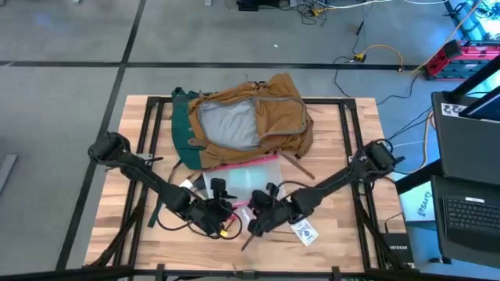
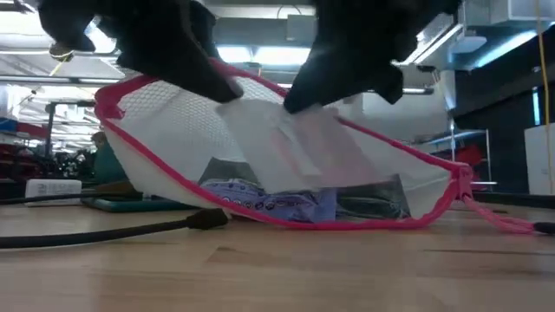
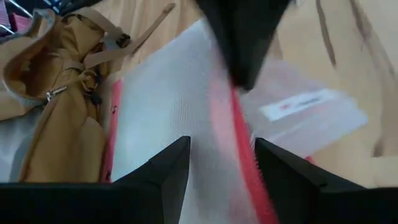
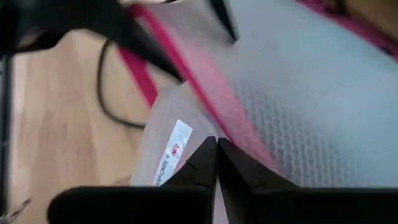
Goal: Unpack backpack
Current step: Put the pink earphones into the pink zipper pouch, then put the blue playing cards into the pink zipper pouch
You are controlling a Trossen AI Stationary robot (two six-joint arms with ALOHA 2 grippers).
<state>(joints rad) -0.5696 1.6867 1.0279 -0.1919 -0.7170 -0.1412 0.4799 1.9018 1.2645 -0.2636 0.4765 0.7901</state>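
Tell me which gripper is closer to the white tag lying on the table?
The right gripper: it sits just beside the white tag, toward the table's middle. The left gripper is farther, beyond the right one.

Light: bright, even, from ceiling strip lights (image 2: 260, 54) in the low view.
Shadows: soft, faint on the table (image 1: 344, 226).
Backlight: both arms silhouetted black against the ceiling.
Blur: both wrist views smeared; pink-edged pouch (image 3: 180, 106) indistinct.
High view: sharp.
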